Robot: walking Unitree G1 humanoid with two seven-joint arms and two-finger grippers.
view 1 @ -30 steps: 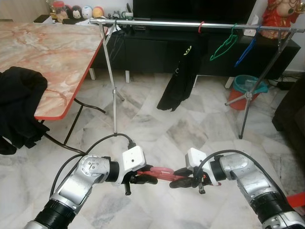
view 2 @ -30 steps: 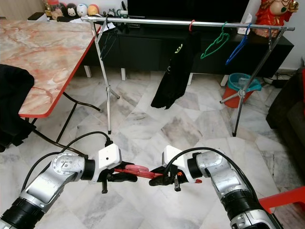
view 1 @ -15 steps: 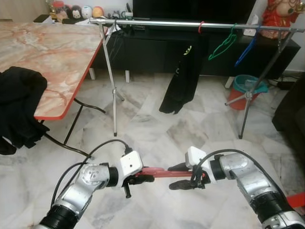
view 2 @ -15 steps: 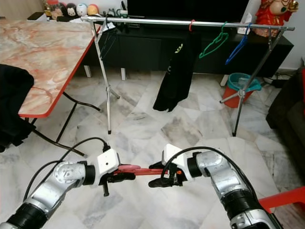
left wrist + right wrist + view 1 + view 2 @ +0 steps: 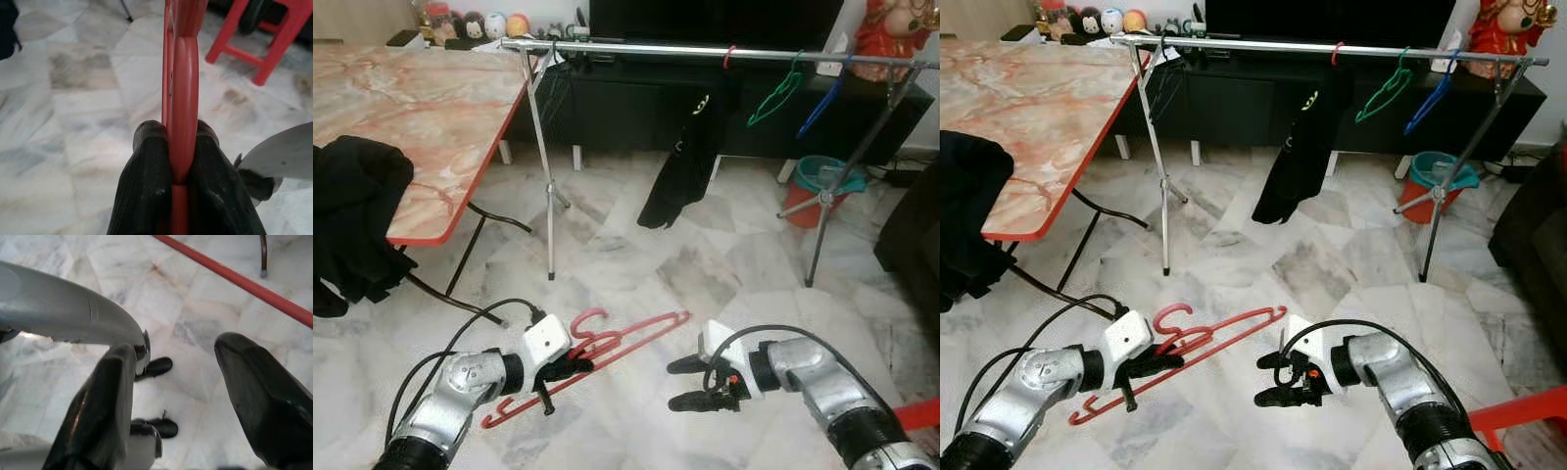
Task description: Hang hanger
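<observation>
From my head cameras, my left gripper (image 5: 570,366) is clamped on a red hanger (image 5: 607,348), low over the marble floor (image 5: 636,264); my right gripper (image 5: 690,383) hangs spread and empty just beside it. I should raise the hook toward the rail (image 5: 705,49) without twisting. I count three colored hangers there: red, green, blue.

Left wrist: my fingers (image 5: 146,186) pinch what looks like one red hanger.

Right wrist: fingers (image 5: 105,401) apart, holding nothing.
</observation>
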